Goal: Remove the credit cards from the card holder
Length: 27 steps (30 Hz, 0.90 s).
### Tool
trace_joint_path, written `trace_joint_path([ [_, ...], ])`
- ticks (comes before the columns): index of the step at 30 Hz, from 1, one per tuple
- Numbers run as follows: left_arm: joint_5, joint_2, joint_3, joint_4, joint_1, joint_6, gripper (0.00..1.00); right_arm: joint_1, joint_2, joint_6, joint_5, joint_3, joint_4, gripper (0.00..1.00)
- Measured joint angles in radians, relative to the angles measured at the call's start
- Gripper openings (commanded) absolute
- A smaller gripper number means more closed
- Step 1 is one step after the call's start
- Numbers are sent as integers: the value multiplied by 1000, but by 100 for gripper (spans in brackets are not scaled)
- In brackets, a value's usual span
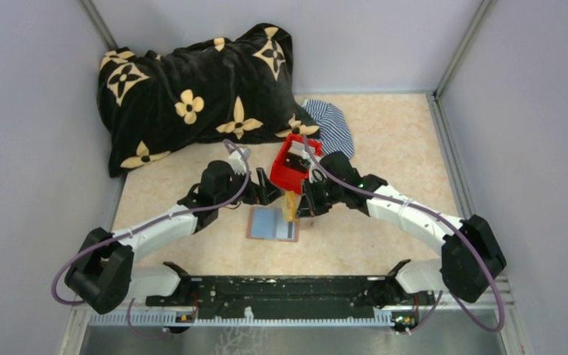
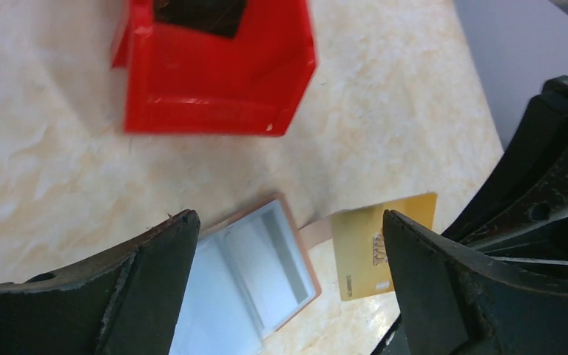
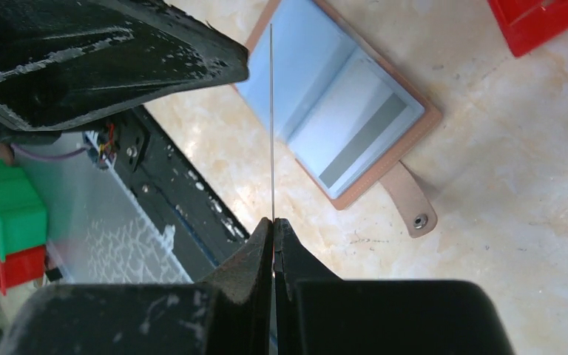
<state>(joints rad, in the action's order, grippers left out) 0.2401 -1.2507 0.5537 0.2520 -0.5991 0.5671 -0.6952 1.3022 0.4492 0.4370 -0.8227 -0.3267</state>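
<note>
Extraction looks part done: your right end effector (image 3: 274,222) is clamped on the gold card (image 2: 373,248), held on edge just in front of the red box (image 1: 290,168). Bring it to your open left end effector. Your left end effector (image 2: 290,222) hangs wide and empty. The card holder (image 1: 270,223) lies open in front of the box. Its blue inside shows clearly, with a grey strip on one side.

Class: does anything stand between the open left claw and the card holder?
Nothing visible does. The left claw faces the card holder directly; the gold card in the right claw stands beside it.
</note>
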Motion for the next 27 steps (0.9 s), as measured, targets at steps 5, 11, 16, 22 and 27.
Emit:
trace_joint_path([
  [5, 119, 3, 35, 84, 3, -67, 100, 0, -32, -82, 56, -95, -158, 0],
  [11, 323, -5, 33, 277, 27, -112, 96, 0, -129, -132, 125, -135, -310, 0],
  [16, 535, -28, -10, 509, 52, -65, 88, 0, -172, -161, 161, -175, -385, 0],
  [22, 772, -125, -20, 850, 56, 74, 85, 0, -183, -169, 215, -173, -404, 0],
  [27, 879, -202, -20, 1075, 56, 209, 84, 0, -198, -169, 229, -172, -404, 0],
])
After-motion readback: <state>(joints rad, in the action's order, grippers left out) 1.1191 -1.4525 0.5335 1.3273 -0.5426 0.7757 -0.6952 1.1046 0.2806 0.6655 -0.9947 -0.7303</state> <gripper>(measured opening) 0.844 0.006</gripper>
